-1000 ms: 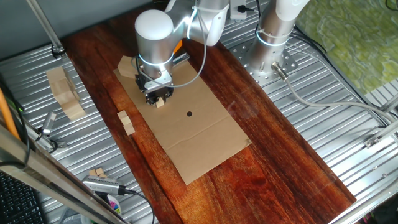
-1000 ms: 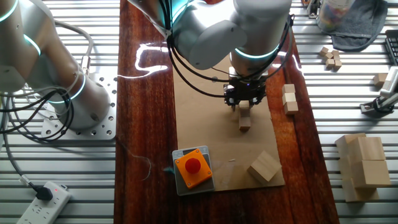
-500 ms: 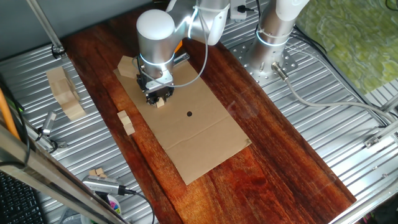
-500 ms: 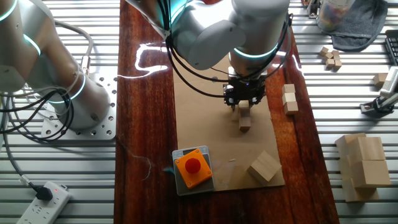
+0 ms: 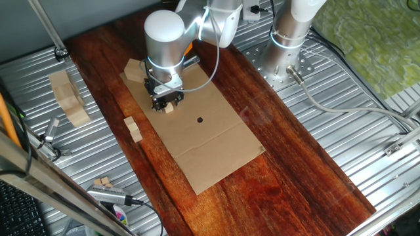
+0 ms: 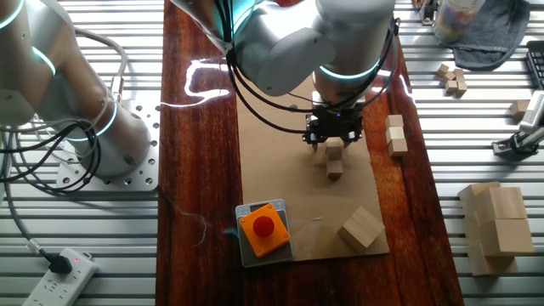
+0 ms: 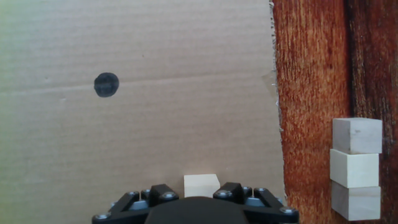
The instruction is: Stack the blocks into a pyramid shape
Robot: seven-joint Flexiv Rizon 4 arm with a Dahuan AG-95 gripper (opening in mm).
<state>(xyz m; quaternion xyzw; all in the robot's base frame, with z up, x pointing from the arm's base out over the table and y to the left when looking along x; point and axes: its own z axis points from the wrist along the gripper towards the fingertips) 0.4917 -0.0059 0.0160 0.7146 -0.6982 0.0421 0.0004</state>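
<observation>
- The fingers point(image 6: 334, 143) hang low over the cardboard sheet point(image 5: 197, 131) that lies on the wooden desk point(image 5: 295, 157); in the hand view point(image 7: 200, 186) they stand on either side of one pale block point(image 7: 201, 185).
- The fingers look set somewhat wider than that block, yet I cannot tell whether they touch it, as the hand's housing hides their tips.
- In the other fixed view, three blocks point(image 6: 335, 161) lie in a short line on the cardboard at and just below the fingers, touching each other or nearly so.
- In one fixed view only one small block point(image 5: 169, 109) shows beside the fingers.
- Three more blocks point(image 7: 354, 168) stand in a close row on the bare wood just off the cardboard's edge; the same row point(image 6: 395, 134) shows near the sheet's side in the other fixed view.
- A black dot point(image 7: 106, 84) is marked on the cardboard, well apart from the fingers.
- A larger faceted wood chunk point(image 6: 362, 228) rests on one corner of the cardboard, beside an orange push button on a grey box point(image 6: 263, 228).
- Big pale wooden slabs point(image 6: 495, 228) lie on the ribbed metal surface point(image 6: 476, 110) next to the desk, and a few small blocks point(image 6: 452, 78) sit further along it.
</observation>
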